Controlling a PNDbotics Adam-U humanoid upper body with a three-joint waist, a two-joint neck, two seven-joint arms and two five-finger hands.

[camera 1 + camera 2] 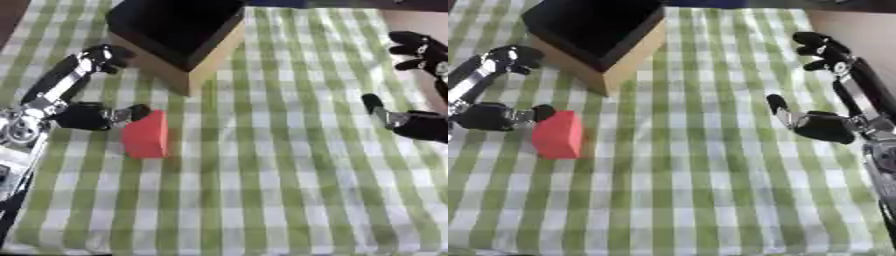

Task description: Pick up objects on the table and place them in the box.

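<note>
Our left hand (87, 116) sits right at the red block (146, 135), and that closeness decides the coming move. The block lies just inward of the hand, toward the table's middle, with the thumb tip touching or nearly touching its upper near-side corner; we cannot tell which. The fingers reach up and away toward the box (179, 37), spread wide, so the hand is open and holds nothing yet. The block stands on the checked cloth (280, 190) with its long axis running roughly toward and away from us, slightly tilted. The box stands beyond the hand and a little inward, open top dark; we cannot see anything inside it.

Our right hand (824, 125) rests well apart on the far side of the cloth, fingers relaxed and empty. We judge the left hand the one to take the block: it needs to shift inward so thumb and fingers straddle the block's short width, then close.
</note>
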